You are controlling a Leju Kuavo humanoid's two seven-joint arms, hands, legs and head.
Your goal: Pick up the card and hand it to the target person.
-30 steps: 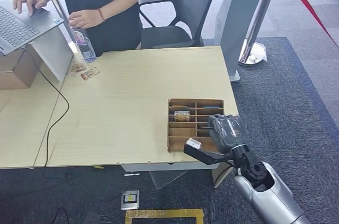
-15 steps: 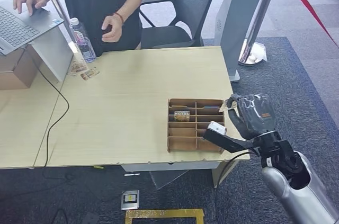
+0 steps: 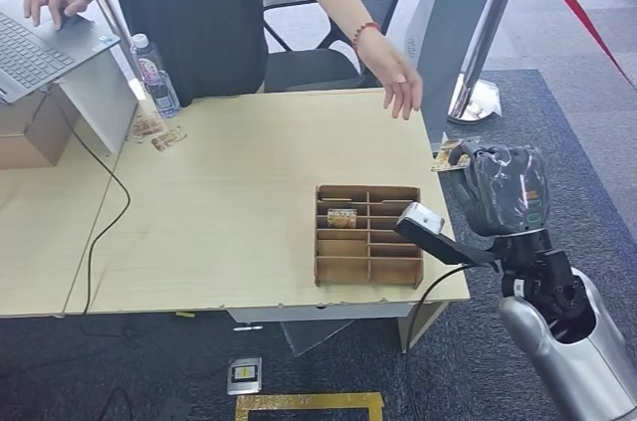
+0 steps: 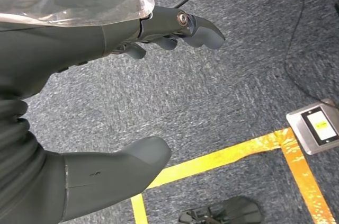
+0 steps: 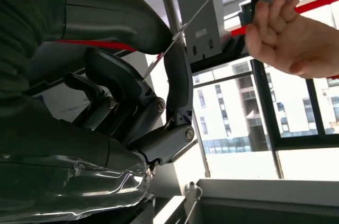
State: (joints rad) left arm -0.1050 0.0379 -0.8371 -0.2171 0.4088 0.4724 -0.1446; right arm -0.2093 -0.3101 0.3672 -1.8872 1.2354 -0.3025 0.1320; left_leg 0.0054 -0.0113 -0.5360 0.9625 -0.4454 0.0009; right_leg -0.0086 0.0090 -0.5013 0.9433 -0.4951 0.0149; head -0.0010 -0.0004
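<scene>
Card [image 3: 449,153] pinched between thumb and fingers of right hand [image 3: 502,188], raised off table [image 3: 248,182] edge for person's hand [image 3: 398,83]. Left hand [image 4: 80,102] hanging, fingers apart, empty.

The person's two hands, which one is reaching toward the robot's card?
The person's hand with the red wristband, stretched over the table's far right corner toward the card. The other hand rests on the laptop.

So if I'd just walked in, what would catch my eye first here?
Probably the robot's right hand, raised beside the table's right edge with a card pinched in its fingers. Just above it, a person's hand stretches out over the far corner of the table toward the card. A brown divided tray sits near the table's front right.
</scene>
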